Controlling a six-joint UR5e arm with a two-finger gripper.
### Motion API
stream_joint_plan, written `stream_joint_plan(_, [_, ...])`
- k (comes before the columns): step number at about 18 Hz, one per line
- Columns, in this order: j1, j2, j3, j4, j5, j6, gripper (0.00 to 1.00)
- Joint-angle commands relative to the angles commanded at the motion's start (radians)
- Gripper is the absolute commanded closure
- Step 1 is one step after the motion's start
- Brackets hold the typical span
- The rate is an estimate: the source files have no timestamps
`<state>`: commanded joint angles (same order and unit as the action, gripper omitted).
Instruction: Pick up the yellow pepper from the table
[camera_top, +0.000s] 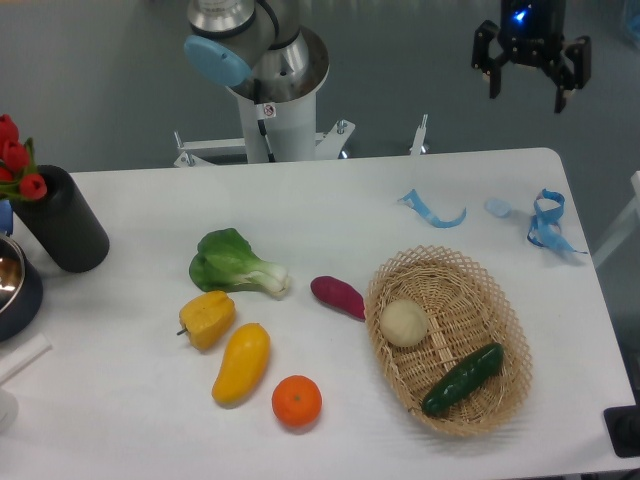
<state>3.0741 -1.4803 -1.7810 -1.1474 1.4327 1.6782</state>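
The yellow pepper (207, 319) lies on the white table (130, 400) left of centre, squat and lobed, its short dark stem pointing left. Just below it rests a longer smooth yellow fruit (242, 363), and an orange (297, 401) sits further right. My gripper (528, 88) hangs high at the upper right, beyond the table's far edge and far from the pepper. Its fingers are spread open with nothing between them.
A green bok choy (235, 262) lies just above the pepper, a purple sweet potato (338, 297) to its right. A wicker basket (500, 330) holds a pale round vegetable and a cucumber. Black vase with red tulips (60, 220) and a bowl stand left; blue ribbons (545, 222) back right.
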Motion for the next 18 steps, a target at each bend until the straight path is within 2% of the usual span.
stream_joint_plan(12, [-0.008, -0.011, -0.003, -0.002, -0.006, -0.009, 0.00])
stream_joint_plan(18, [-0.020, -0.014, -0.018, 0.005, -0.060, -0.141, 0.00])
